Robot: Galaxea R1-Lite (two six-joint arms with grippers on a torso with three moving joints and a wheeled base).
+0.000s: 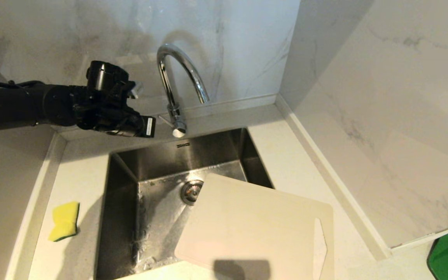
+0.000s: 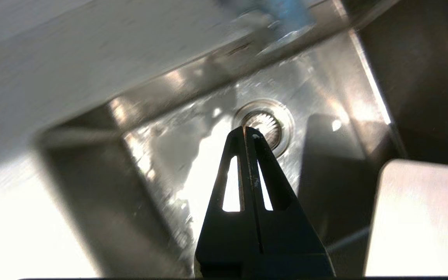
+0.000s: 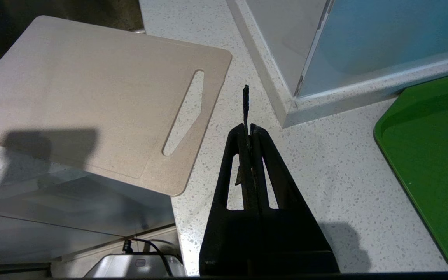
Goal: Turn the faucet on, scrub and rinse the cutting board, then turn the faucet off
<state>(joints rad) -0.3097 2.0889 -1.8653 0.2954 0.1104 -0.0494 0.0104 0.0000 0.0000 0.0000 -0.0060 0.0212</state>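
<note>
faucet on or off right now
Off: no stream falls from the faucet spout in the head view, though the sink floor is wet. The shut left claw is beside its lever.

Cutting board (image 1: 255, 229) — near edge cut off below.

Board (image 1: 255, 225) cream-beige, plain. Faucet (image 1: 181, 74) shiny chrome. Sink (image 1: 158, 167) dull steel. Sponge (image 1: 65, 220), at 9 o'clock of sink, yellow over green. Counter (image 3: 325, 171) white, speckled. Walls (image 1: 383, 97) grey-veined white marble. Tray (image 3: 434, 155) green. Arm (image 1: 33, 107) black.
</note>
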